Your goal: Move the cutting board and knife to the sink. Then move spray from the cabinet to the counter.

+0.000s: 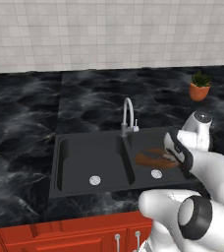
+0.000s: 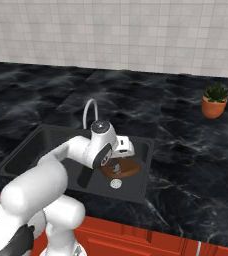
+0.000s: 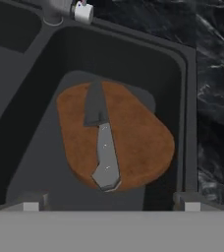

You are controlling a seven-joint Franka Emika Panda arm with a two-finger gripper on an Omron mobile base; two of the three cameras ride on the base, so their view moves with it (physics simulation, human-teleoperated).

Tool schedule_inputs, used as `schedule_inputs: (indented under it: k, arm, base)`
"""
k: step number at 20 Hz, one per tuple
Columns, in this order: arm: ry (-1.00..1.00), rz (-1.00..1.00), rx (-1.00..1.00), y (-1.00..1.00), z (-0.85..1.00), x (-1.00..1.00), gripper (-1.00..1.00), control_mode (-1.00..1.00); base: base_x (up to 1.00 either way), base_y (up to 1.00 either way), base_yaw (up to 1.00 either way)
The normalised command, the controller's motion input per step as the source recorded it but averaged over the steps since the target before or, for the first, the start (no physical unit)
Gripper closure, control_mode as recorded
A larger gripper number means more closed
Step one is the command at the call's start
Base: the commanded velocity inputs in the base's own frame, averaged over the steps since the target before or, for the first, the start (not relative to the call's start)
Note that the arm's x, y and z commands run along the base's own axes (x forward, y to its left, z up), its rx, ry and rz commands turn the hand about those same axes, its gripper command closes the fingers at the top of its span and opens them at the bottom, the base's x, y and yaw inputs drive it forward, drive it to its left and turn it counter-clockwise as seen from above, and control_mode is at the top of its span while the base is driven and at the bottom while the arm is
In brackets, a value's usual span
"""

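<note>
The dark-brown cutting board lies on the floor of the sink's right basin. The knife rests on top of it, dark blade toward the faucet and grey handle toward me. The board and the knife sit just under my hand. My gripper hovers above the board's near end, open, with nothing between its fingertips. In the base views the gripper hangs over the right basin. The black counter surrounds the sink. The spray and the cabinet are out of view.
A curved silver faucet stands behind the divider between the two basins. A potted plant sits on the counter at the back right. Red drawers run below the counter's front edge. A tiled wall closes the back.
</note>
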Motion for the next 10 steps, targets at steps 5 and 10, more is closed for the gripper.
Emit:
schedule_inputs:
  k: [5, 10]
  arm:
    - [-0.02, -0.02, 0.0, 0.0, 0.73, -0.57, -1.0, -1.0]
    - [0.0, -0.06, 0.0, 0.0, 0.4, -0.31, -1.0, -1.0]
  base:
    - [0.0, 0.0, 0.0]
    - [0.0, 0.0, 0.0]
